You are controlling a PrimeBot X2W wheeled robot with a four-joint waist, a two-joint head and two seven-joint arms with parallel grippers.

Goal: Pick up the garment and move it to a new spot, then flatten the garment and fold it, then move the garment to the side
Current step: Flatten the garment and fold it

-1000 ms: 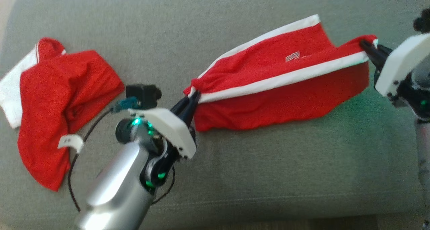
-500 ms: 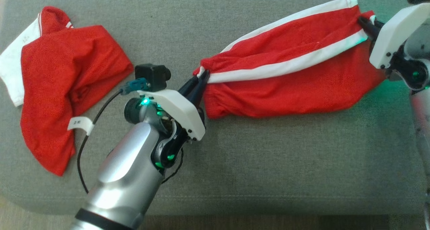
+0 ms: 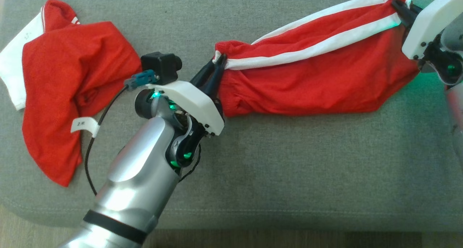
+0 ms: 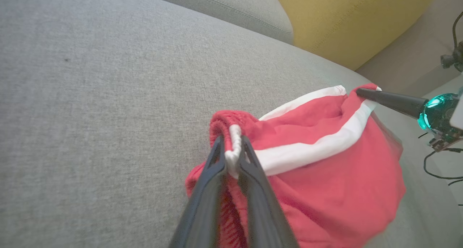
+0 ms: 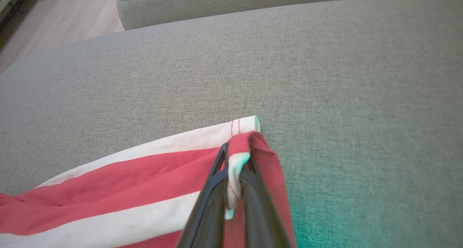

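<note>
One grey sofa seat (image 3: 289, 161) spans the head view. In the left wrist view, one yellow cushion (image 4: 347, 20) shows beyond it.

Two red garments are on the seat. The striped garment (image 3: 318, 78) stretches from the seat's centre up toward the far right corner, strung between the two grippers and lying on the fabric. The second red garment (image 3: 65, 78), with a white panel, lies crumpled at the left, apart from the first.

Two white stripes (image 3: 311, 50) run the length of the striped garment. The left gripper (image 3: 219, 61) is starting to open on its bunched left end. The right gripper (image 3: 396, 3) is clamped on the hem corner at its right end.

One white tag (image 3: 85, 125) wraps the black cable (image 3: 88, 157) beside the left arm.
</note>
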